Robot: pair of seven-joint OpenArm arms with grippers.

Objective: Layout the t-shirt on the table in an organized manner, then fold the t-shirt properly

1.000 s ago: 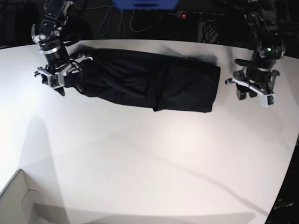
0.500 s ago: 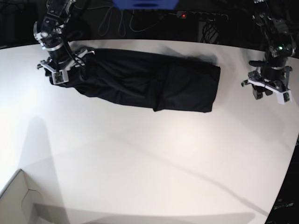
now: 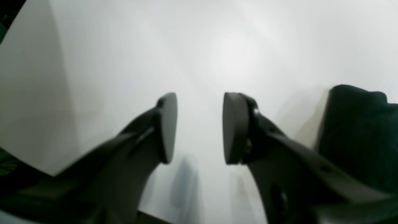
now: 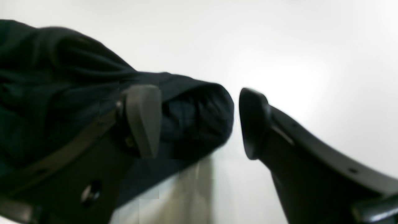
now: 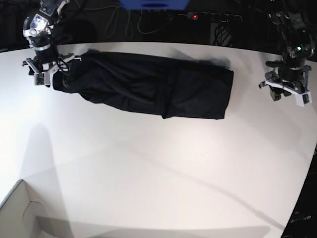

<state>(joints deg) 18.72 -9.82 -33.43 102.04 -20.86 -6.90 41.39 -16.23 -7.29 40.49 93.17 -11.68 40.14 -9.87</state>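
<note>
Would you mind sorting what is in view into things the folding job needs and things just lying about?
Job:
- t-shirt
- table
- left gripper
- right gripper

Lying about:
- cardboard box
- cables
- power strip

The t-shirt point(image 5: 153, 85) is plain black with no print or pattern, and in the right wrist view its folds look a little dark blue. The table point(image 5: 158, 168) is plain matte white, with soft grey shadows. The left gripper point(image 5: 286, 92) and the right gripper point(image 5: 47, 70) are black with white parts, and their finger pads point(image 3: 168, 127) are dark grey. The box corner point(image 5: 17, 215) is pale beige
</note>
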